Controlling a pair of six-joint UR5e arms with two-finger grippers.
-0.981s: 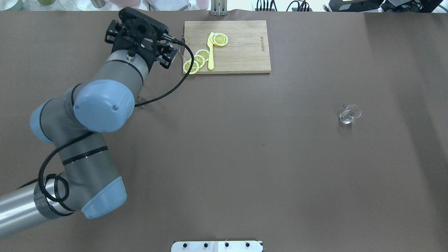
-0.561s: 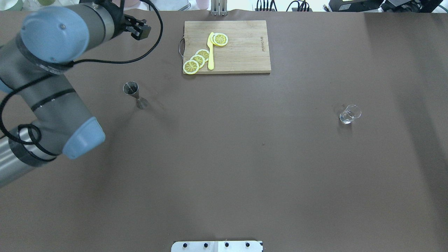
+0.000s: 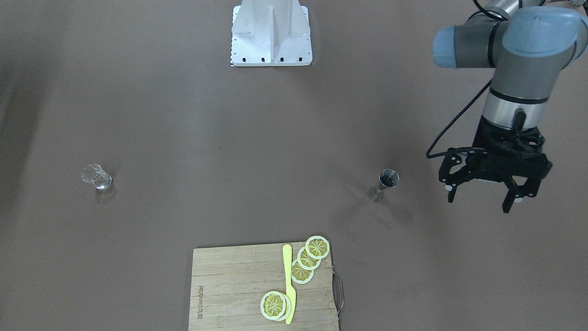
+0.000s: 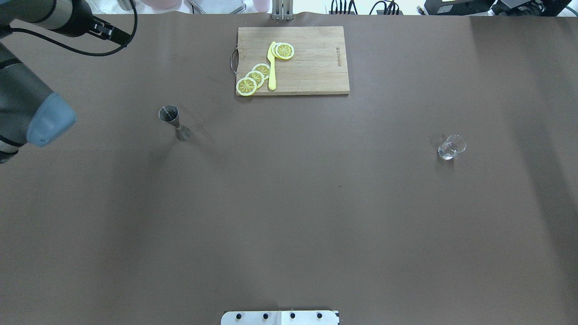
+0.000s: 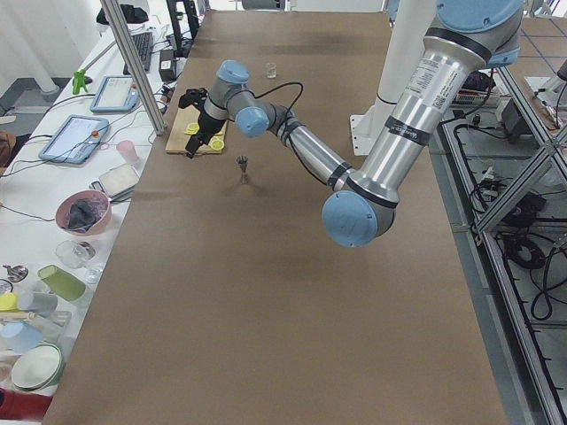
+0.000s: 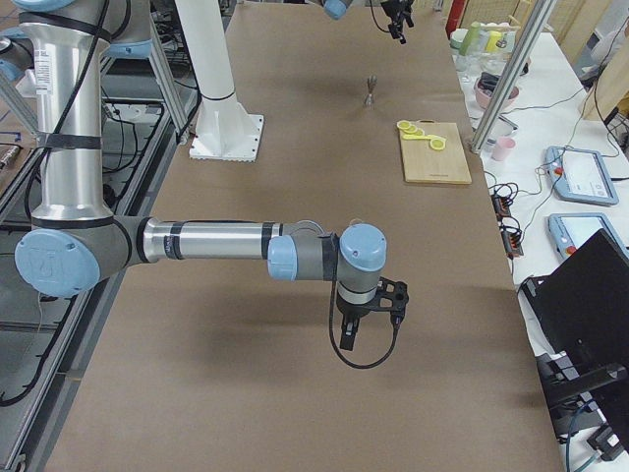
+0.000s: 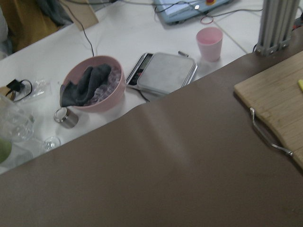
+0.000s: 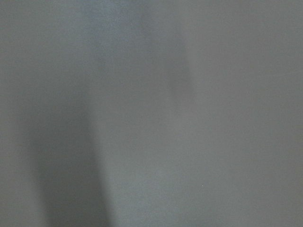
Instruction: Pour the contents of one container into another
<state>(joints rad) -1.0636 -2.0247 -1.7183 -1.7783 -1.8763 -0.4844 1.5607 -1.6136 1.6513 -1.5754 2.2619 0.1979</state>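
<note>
1. The left arm (image 4: 27, 108) has swung out to the overhead view's 9 o'clock edge. A second ago it hung over the jigger's spot beside the cutting board.
2. The left gripper (image 3: 479, 202) hangs above the table (image 4: 289, 203) with its fingers spread wide and nothing between them. In the front-facing view it lies at 3 o'clock of the jigger, apart from it.
3. The jigger (image 4: 175, 123) is now uncovered at about 10 o'clock of the table's centre in the overhead view. It stands upright with its long axis vertical, one cone's mouth up and the other on the table. Its cup looks dark, and what it holds cannot be told.
4. The cutting board (image 4: 311, 67) sits unmoved at 12 o'clock, carrying lemon slices (image 4: 255, 77) and a yellow knife (image 4: 272, 67).
5. The glass tumbler (image 4: 451, 146) stands unmoved at 3 o'clock, mouth up, well apart from the jigger. Any liquid in it cannot be made out.
6. The right gripper (image 6: 349, 339) shows only in the right side view, well above bare table. Its fingers are spread wide.
</note>
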